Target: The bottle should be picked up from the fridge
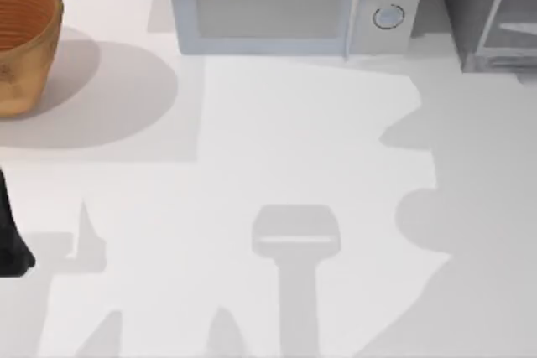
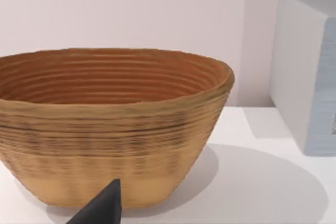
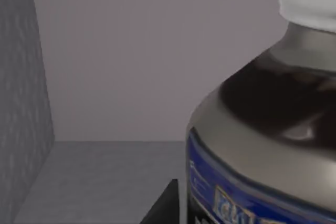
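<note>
Bench (image 1: 277,165), white and seen from above, carries a woven basket (image 1: 21,44) at its far left, a pale microwave (image 1: 289,2) with two round knobs at the back centre, and the dark grey fridge (image 1: 491,10) at the back right corner, cut off by the frame. The bottle (image 3: 262,145) stands upright inside the fridge on its grey floor, white cap up and long axis vertical, with a blue label band low on its body. The right arm's wrist camera looks at it from very close, so the right arm is plainly the nearer one and the bottle lies straight ahead of the right hand, just beside a dark fingertip (image 3: 165,205) that juts in at the edge. Whether that finger touches the bottle cannot be told, nor whether the right hand is spread or pinching. The bottle's base and far side are cut off. The left arm (image 1: 13,236) is parked at the bench's left edge, its wrist camera facing the basket with one dark fingertip (image 2: 102,208) in front; its hand's state cannot be told either.
</note>
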